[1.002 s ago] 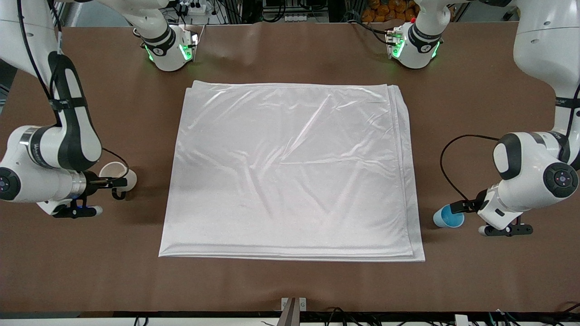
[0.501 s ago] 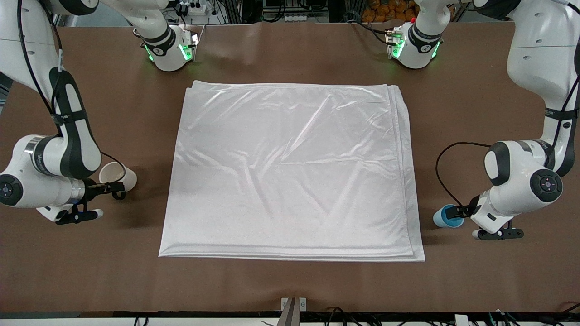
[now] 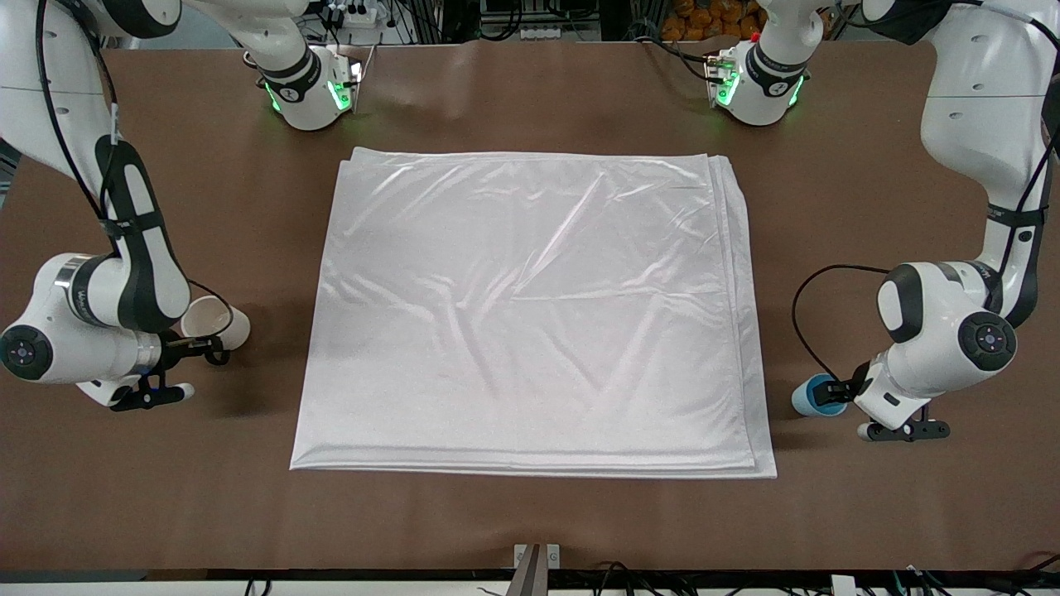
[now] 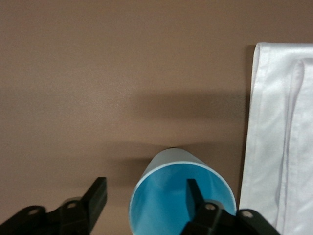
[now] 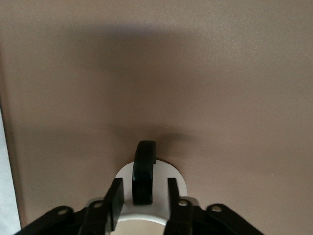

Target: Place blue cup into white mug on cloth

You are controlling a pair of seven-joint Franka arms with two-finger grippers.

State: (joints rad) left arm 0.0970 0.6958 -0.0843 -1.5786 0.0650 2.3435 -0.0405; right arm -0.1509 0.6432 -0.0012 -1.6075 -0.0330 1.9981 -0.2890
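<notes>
Blue cup (image 3: 813,396), lower right on desk (image 3: 530,513), wall straddled by left hand (image 3: 838,389), not yet clamped; white mug (image 3: 217,323), mid-left, handle bracketed by narrowed right hand (image 3: 199,343), for lifting onto cloth (image 3: 530,314)

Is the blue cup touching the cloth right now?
Apart. The left wrist view shows a strip of bare brown table between the blue cup and the edge of the cloth.

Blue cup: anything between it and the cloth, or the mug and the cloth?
Nothing visible. The blue cup and the white mug sit on bare table at opposite ends of the cloth, whose top is unoccupied.
</notes>
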